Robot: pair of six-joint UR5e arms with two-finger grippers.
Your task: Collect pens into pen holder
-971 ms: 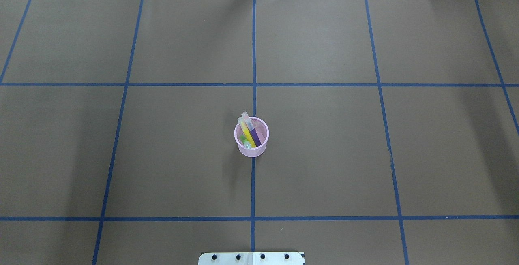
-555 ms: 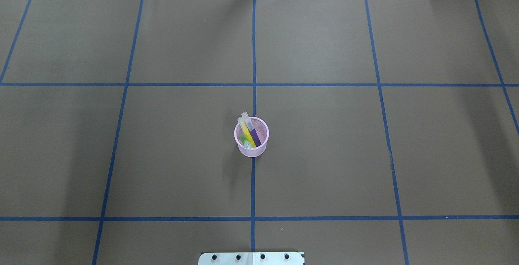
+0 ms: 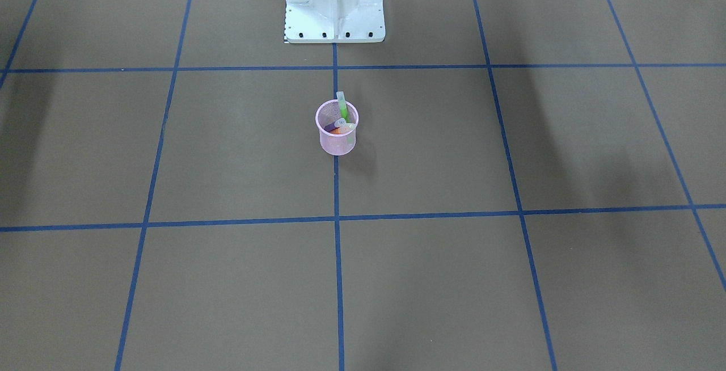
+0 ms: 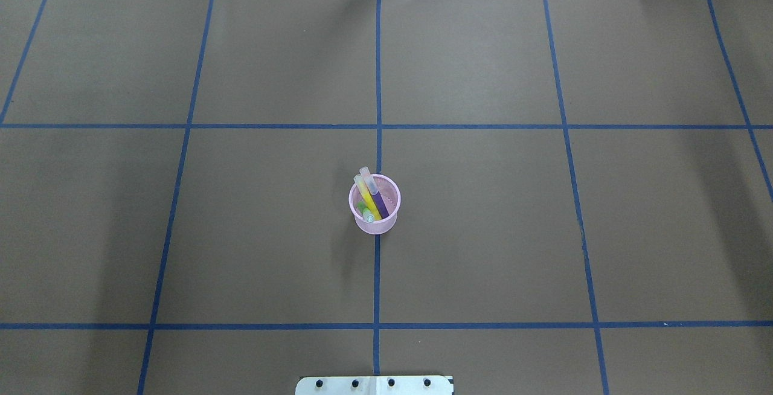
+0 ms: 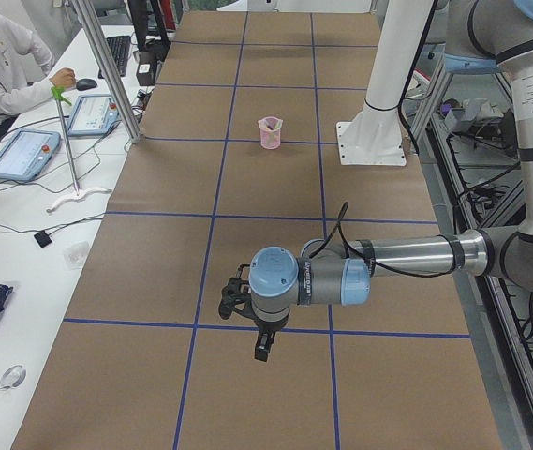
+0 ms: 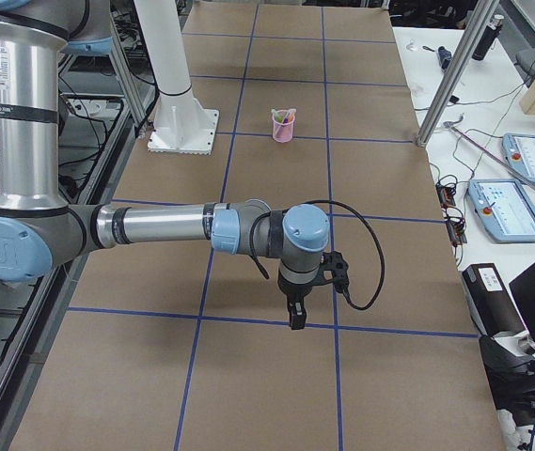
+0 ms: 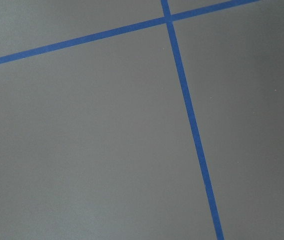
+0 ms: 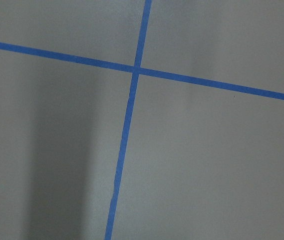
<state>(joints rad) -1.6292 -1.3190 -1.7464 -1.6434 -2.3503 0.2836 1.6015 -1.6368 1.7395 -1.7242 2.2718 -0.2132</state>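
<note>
Purple pen (image 4: 380,203), yellow pen (image 4: 369,200) and green pen (image 4: 363,208) stand in a small pink wire-mesh cup (image 4: 389,216), centre frame, on the brown tabletop (image 4: 543,232). Whether the left claw (image 5: 260,352) and right claw (image 6: 295,318) are open or closed cannot be told.

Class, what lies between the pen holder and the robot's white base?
Only brown table cover and blue tape between pen holder and base, per front-facing view.

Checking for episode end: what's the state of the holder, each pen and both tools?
pen holder: upright on the table, all three pens inside.
purple pen: in the holder, leaning, cap end past the rim.
yellow pen: in the holder, leaning beside the purple pen.
green pen: in the holder, leaning.
left tool: far from the holder; open or shut, cannot tell.
right tool: far from the holder; open or shut, cannot tell.
</note>
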